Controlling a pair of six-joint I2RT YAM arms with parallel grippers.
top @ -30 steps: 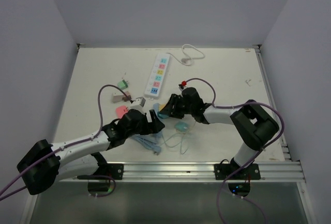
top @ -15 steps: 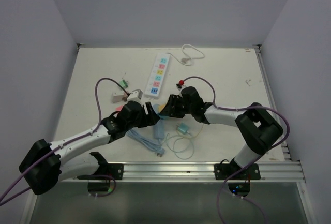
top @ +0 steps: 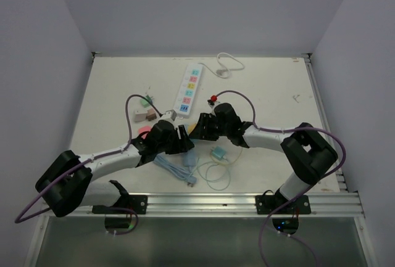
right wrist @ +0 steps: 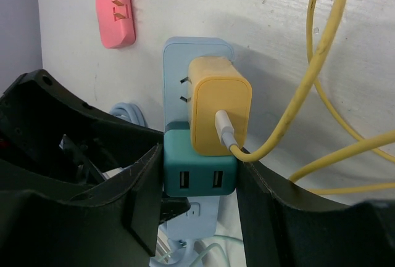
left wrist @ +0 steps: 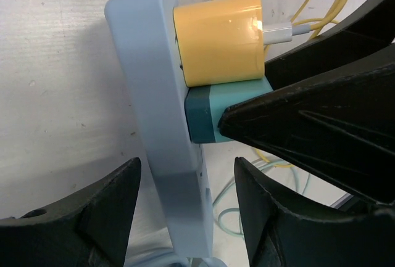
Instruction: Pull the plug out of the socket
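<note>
A light blue socket strip (left wrist: 154, 94) lies on the table, also seen in the top view (top: 191, 153) and the right wrist view (right wrist: 197, 50). A yellow plug (right wrist: 219, 103) with a yellow cable and a teal USB plug (right wrist: 199, 169) sit in it side by side; both also show in the left wrist view, yellow (left wrist: 219, 39) and teal (left wrist: 203, 116). My right gripper (right wrist: 199, 177) is shut on the teal plug, one finger on each side. My left gripper (left wrist: 185, 211) is open and straddles the strip just below the plugs, with gaps on both sides. The two grippers meet in the top view, left (top: 182, 140) and right (top: 199, 132).
A white power strip (top: 188, 89) with coloured sockets and a white cable (top: 228, 65) lie farther back. Loose plugs lie around: pink (top: 144, 132), green (top: 147, 101), tan (top: 143, 115), and a teal adapter (top: 217, 152). A blue cable (top: 179, 171) is coiled near the front rail.
My left gripper has moved only slightly at the blue strip and now straddles it. My right gripper has shifted slightly away and stays at the plugs.
</note>
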